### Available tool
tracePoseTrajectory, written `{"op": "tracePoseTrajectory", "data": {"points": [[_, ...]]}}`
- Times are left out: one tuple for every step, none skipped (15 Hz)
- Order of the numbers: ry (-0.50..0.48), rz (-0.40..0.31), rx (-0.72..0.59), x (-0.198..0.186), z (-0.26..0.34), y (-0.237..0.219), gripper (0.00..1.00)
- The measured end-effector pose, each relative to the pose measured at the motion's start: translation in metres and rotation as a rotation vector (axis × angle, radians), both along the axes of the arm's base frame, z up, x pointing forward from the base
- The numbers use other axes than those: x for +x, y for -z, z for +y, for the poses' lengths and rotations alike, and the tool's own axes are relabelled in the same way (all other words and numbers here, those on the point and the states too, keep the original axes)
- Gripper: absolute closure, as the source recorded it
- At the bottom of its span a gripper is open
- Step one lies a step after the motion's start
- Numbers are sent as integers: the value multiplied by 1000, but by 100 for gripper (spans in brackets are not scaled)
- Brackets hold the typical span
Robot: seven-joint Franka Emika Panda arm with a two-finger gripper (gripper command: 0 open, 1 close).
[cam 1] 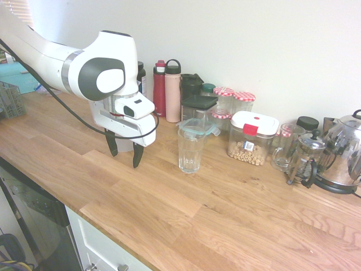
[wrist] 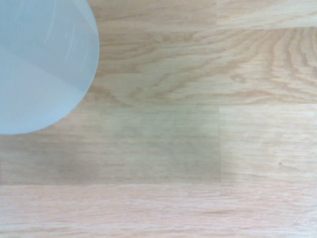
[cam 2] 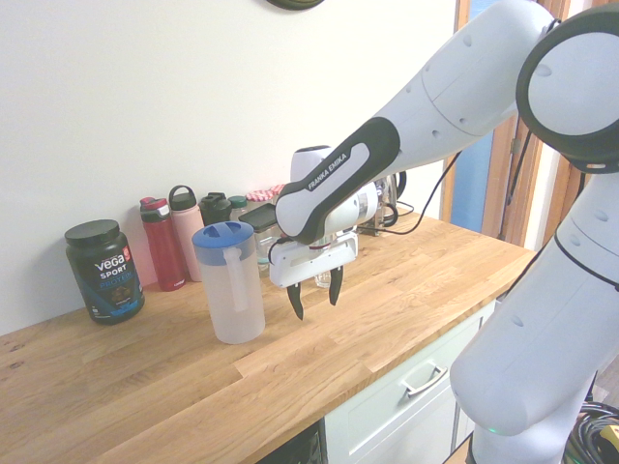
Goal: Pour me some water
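Blue lid on the jug (cam 2: 230,282), upright toward the counter's (cam 2: 164,387) wall edge. We note the gripper (cam 2: 317,299) just beside it, fingers spread wide apart, pointing down above the wood, nothing between them. Glass (cam 1: 190,148) stands upright between gripper and cereal box (cam 1: 251,139), clear of the fingers.

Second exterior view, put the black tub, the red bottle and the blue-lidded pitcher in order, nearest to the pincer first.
1. Blue-lidded pitcher, just left of the pincer in the picture.
2. Red bottle, farther left, near the wall.
3. Black tub, farthest left.
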State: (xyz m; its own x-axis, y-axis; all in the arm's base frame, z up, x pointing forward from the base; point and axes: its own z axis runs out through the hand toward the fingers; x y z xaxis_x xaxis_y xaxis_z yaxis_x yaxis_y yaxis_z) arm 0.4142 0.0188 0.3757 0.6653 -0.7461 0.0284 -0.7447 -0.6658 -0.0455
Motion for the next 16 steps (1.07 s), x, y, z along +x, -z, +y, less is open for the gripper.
{"op": "tracePoseTrajectory", "data": {"points": [[0, 2, 0, 0, 0, 1, 0], [3, 4, 0, 0, 0, 1, 0], [7, 5, -1, -1, 2, -1, 0], [6, 7, -5, -4, 6, -5, 0], [7, 17, -11, -11, 12, -11, 0], [19, 31, -22, -22, 18, -19, 0], [40, 36, -35, -35, 24, -30, 0], [59, 35, -43, -48, 31, -41, 0], [73, 30, -48, -62, 41, -56, 0], [83, 18, -46, -75, 52, -72, 0], [86, -2, -42, -91, 67, -89, 0], [89, -36, -36, -105, 83, -104, 0], [96, -82, -34, -117, 98, -118, 0], [109, -127, -38, -126, 112, -130, 0], [121, -164, -42, -130, 125, -141, 0], [134, -203, -43, -130, 138, -151, 0]]}}
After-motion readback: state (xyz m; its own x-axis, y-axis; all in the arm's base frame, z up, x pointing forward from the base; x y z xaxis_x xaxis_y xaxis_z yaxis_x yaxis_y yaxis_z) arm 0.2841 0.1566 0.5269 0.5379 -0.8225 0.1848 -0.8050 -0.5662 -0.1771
